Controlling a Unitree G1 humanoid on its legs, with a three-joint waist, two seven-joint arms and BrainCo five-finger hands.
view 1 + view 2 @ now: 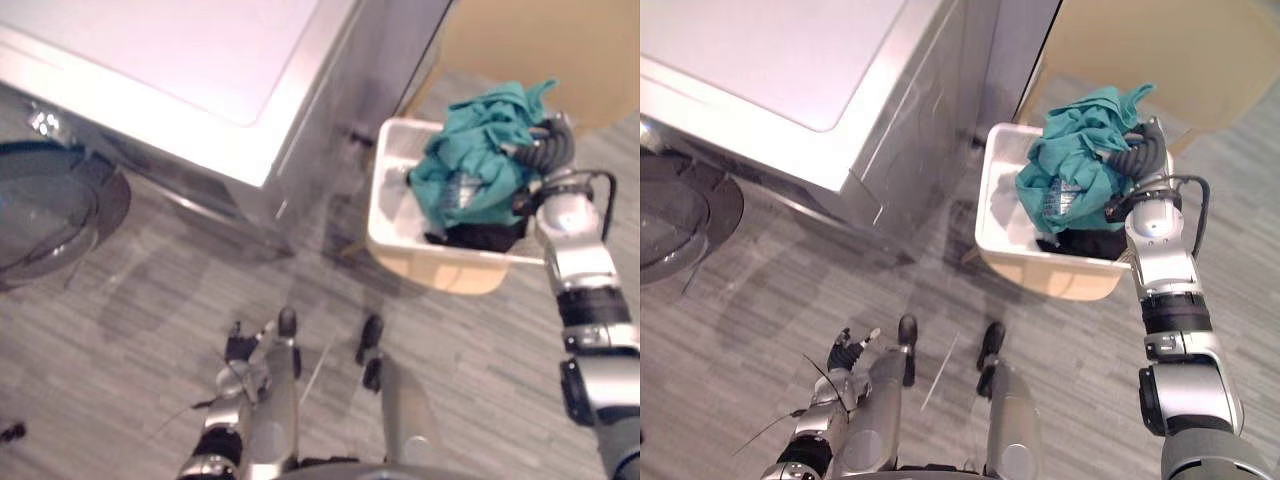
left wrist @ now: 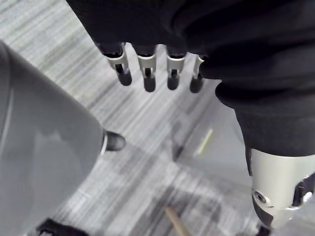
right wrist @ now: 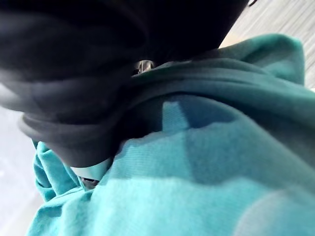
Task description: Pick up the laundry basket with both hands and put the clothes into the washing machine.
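- The washing machine [image 1: 180, 60] fills the upper left of the head views. Its round door [image 1: 50, 215] is swung open low at the left edge, which we read as ready for loading.
- The laundry basket [image 1: 395, 215], pale and rectangular, sits just beside the machine's right corner, above the grey plank floor [image 1: 150, 300], and the clothes are in it.
- A teal garment [image 1: 470, 165] is heaped above the rim, with a dark garment [image 1: 480, 237] beneath it at the near wall.
- The right hand [image 1: 548, 150] lies at the right side of the heap, its fingers buried in teal cloth, and we cannot tell whether they grip.
- The left hand [image 1: 845, 355] hangs low, well apart from the basket. Its fingers [image 2: 147, 73] are straight and hold nothing, so we judge the two-handed lift not yet begun.
- A pale patch on the teal cloth may be print, but it is too small for us to read.
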